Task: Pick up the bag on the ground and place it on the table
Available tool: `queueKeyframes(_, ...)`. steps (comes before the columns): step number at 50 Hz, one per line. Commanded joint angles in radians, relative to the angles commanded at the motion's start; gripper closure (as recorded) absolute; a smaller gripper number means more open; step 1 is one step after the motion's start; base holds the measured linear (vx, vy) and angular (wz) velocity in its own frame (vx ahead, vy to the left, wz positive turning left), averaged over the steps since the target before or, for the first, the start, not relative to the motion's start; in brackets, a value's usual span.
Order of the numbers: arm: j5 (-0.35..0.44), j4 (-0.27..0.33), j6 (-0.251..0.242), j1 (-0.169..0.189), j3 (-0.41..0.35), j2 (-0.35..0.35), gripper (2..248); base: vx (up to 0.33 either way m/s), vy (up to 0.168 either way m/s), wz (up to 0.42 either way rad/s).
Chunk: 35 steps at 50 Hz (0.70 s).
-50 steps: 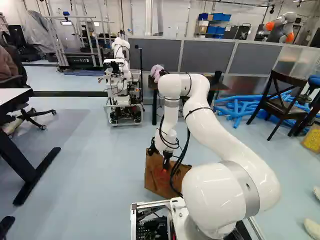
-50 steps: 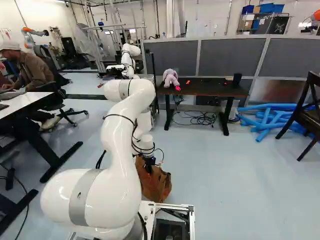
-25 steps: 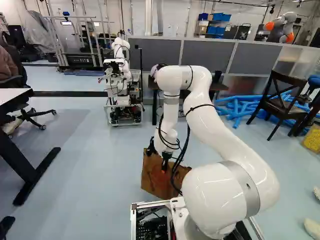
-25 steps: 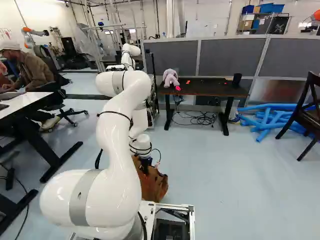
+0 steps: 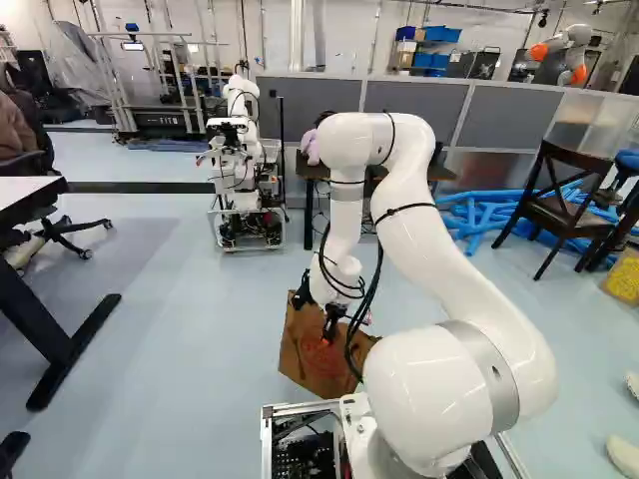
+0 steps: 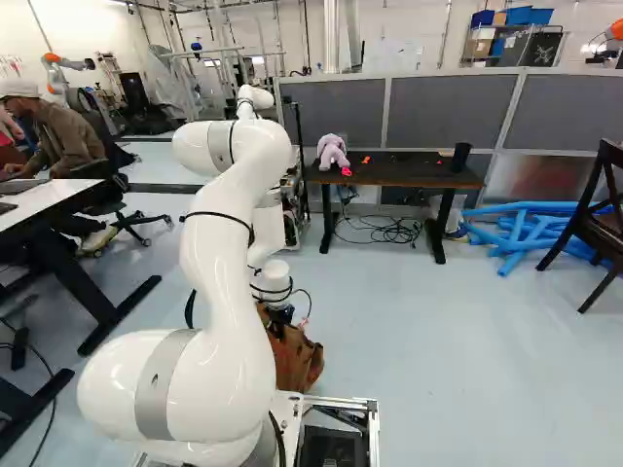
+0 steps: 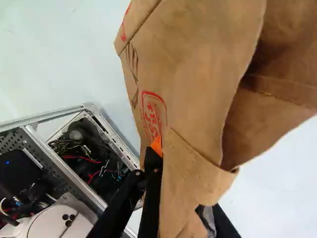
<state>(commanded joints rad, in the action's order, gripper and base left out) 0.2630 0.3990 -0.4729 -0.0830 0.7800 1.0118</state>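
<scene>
As my white arm rose, my black gripper, clamped on the brown paper bag, drew it slightly leftward, low by the pale floor, still well short of the dark-topped table.

One dark table; on top, left to right in the right base view: pink plush toy, small pink item, small orange item, black cylinder; pale floor; on it, blue tubes, dark chair.
</scene>
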Motion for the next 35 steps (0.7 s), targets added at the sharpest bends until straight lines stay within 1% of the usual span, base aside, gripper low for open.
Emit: queueKeyframes(35,0.003,-0.005,0.000,0.001,-0.112,-0.159,229,0.000,0.000,0.000)
